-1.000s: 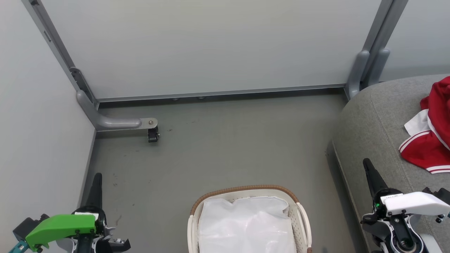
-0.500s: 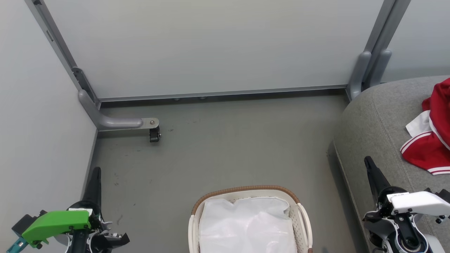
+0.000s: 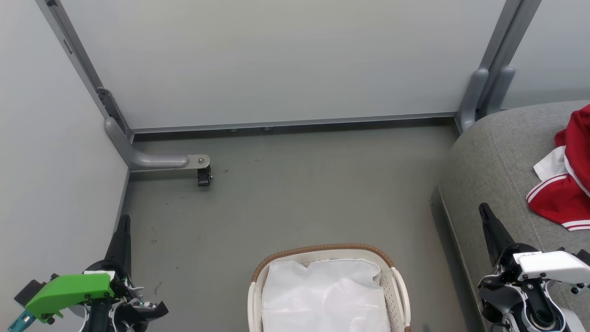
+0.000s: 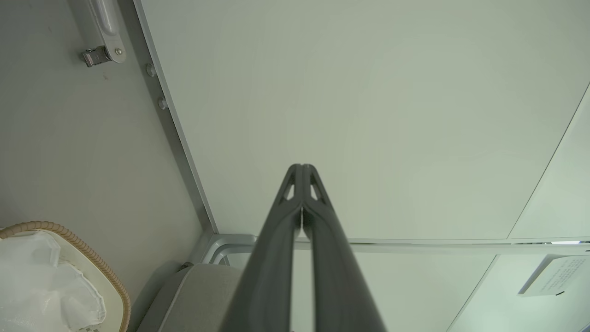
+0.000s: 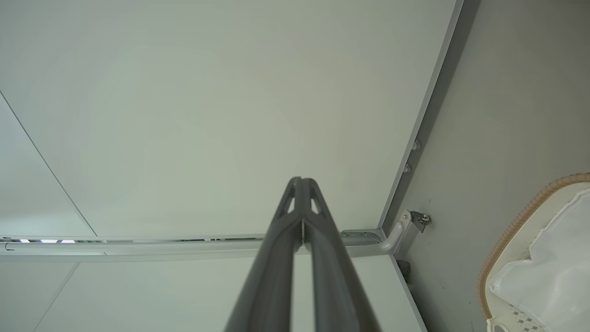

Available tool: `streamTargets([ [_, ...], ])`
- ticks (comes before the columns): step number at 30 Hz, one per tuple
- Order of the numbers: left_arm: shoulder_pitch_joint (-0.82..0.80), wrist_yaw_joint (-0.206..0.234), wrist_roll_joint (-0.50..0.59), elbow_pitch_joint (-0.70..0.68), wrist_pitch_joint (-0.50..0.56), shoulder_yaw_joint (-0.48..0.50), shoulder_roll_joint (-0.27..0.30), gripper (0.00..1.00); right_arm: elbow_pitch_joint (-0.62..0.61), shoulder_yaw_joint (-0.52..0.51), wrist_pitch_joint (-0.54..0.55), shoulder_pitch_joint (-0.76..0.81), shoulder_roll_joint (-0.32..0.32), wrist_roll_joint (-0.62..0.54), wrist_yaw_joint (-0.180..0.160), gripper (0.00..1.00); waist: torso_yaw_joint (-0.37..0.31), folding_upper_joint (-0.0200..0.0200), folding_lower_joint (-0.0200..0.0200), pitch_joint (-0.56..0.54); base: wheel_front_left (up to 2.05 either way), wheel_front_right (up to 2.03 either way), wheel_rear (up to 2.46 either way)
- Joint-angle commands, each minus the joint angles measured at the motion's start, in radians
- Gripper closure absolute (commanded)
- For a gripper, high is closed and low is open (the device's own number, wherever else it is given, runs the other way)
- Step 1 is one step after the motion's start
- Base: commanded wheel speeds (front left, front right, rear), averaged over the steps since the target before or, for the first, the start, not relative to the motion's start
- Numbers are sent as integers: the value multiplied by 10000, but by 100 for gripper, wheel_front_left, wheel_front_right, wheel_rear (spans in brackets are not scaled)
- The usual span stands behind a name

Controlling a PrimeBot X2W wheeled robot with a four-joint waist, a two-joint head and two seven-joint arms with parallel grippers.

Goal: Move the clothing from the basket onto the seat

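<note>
Well, you have a wide stretch of bare floor between the far wall panel and the one basket at the near edge, which holds one white liner. To the right, the one seat borders that floor with a rounded edge, and one red-and-white bundle of clothing lies on it. Your left gripper sits by the left wall and your right gripper over the seat's left edge, each with its fingers pressed together.
</note>
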Motion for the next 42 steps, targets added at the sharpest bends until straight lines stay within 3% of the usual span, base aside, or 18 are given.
streamTargets([
  [1, -112, -50, -29, -23, 44, 22, 58, 100, -43, -29, 14, 104, -63, 33, -7, 100, 0, 82, 0, 0, 0, 0, 0],
  [42, -111, -50, -30, -26, 42, 20, 58, 100, -42, -25, 13, 105, -63, 35, -7, 100, 0, 82, 0, 0, 0, 0, 0],
])
